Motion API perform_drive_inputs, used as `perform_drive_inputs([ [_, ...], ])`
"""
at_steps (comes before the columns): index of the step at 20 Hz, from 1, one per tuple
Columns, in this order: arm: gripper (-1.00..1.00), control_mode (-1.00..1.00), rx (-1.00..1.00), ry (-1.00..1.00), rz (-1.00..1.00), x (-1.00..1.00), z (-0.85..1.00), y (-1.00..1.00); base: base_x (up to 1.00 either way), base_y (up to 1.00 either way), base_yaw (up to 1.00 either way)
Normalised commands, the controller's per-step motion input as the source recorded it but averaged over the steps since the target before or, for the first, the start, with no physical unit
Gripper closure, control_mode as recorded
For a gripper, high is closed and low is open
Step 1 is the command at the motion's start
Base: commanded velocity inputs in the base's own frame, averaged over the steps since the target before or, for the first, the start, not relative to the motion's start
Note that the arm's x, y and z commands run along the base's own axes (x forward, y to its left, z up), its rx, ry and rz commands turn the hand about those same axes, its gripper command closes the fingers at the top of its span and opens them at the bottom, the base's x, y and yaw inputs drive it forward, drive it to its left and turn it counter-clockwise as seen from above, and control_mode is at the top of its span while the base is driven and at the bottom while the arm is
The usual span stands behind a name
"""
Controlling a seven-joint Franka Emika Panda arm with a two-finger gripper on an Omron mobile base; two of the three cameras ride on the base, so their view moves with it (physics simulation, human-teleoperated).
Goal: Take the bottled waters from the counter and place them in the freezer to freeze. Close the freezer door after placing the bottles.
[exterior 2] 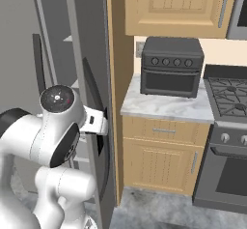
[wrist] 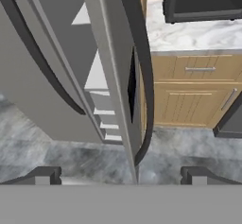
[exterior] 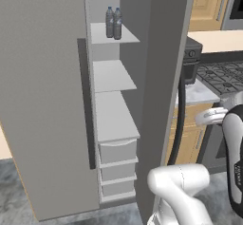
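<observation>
Two bottled waters [exterior: 113, 23] upright on the top freezer [exterior: 114, 77] shelf, freezer door [exterior: 42, 100] swung open, tool [wrist: 121, 175] spread and empty near the fridge edge, toaster oven [exterior 2: 171, 67] on the marble counter [exterior 2: 166, 108], stove [exterior 2: 226, 97] beside it

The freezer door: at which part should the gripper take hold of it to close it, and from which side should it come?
Probably the long dark vertical bar handle on the outer face of the freezer door. It stands off the flat panel, so the open gripper could close around it, fingers either side. The door stands swung open, so approach from its outer face. Both bottled waters are already shelved.
</observation>
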Motion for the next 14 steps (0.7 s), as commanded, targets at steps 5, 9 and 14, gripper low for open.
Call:
perform_drive_inputs([
  [5, -1.00, -1.00, 0.00, 0.00, 0.00, 0.45, 0.00, -0.23, 0.00, 0.00, 0.00],
  [9, -1.00, -1.00, 0.00, 0.00, 0.00, 0.45, 0.00, -0.20, 0.00, 0.00, 0.00],
  [14, -1.00, -1.00, 0.00, 0.00, 0.00, 0.36, -0.07, -0.15, 0.00, 0.00, 0.00],
])
